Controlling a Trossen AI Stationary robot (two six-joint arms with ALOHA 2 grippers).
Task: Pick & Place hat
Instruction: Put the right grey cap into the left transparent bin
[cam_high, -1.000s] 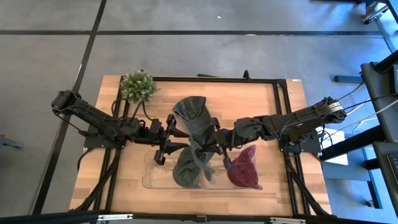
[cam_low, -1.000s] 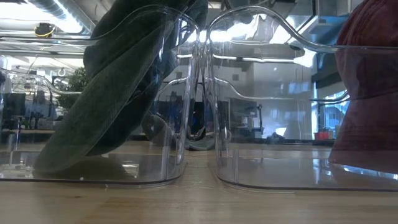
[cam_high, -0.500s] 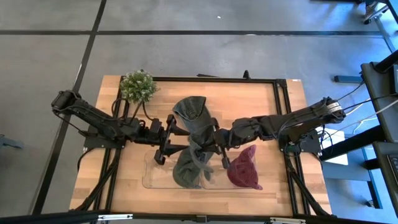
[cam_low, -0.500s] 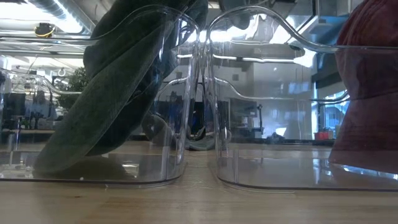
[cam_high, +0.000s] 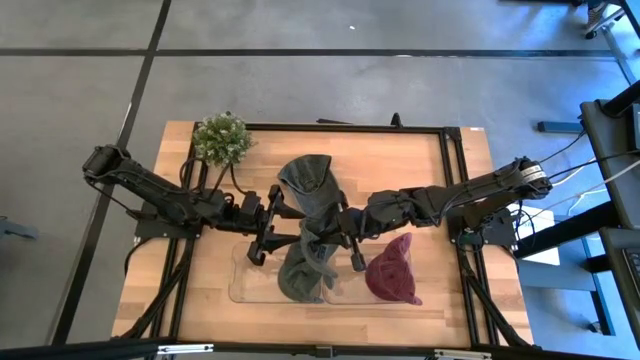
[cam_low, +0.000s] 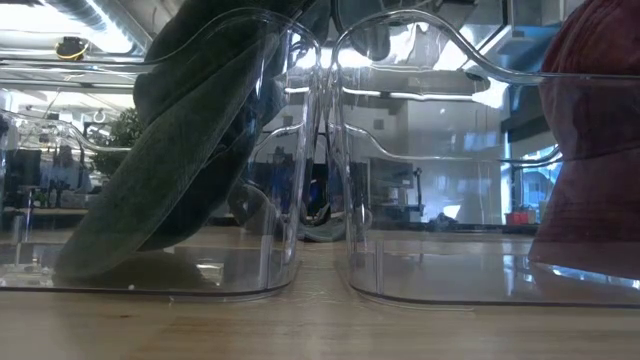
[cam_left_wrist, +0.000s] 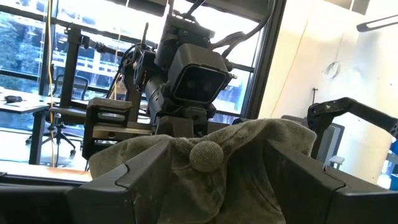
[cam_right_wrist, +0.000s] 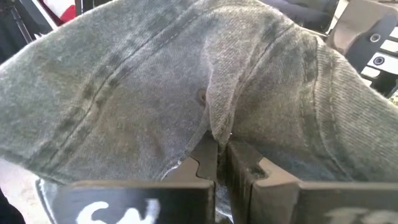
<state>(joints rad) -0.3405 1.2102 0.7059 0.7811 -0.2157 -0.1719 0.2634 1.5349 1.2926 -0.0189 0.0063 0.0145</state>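
Observation:
A grey-green hat (cam_high: 308, 200) is held up above the bins; another green hat sits in the left clear bin (cam_high: 245, 288). This other hat (cam_low: 180, 170) leans on the bin's wall. My right gripper (cam_high: 345, 232) is shut on the hat above the bins and also shows in its wrist view (cam_right_wrist: 221, 158). My left gripper (cam_high: 272, 226) is open at the hat's left side. In the left wrist view the hat's crown with its button (cam_left_wrist: 205, 155) lies between its two fingers; I cannot tell if they touch it. A maroon hat (cam_high: 392, 272) sits in the right clear bin (cam_high: 345, 292). My right gripper pinches a raised fold of the hat's cloth (cam_right_wrist: 214, 127) between its two fingers. It comes about level from the table's right side. The hat's held part is lifted, and its lower part hangs above the other hat in the left bin.
A small potted plant (cam_high: 221, 138) stands at the far left corner. A black frame (cam_high: 445, 160) runs around the wooden table top. The two clear bins stand side by side at the near middle. The maroon hat fills the low view's right side (cam_low: 595, 150).
My right gripper has stayed nearly in place with the hat's fold. The hat's middle has bunched up above the left bin. The other green hat in the bin stays put.

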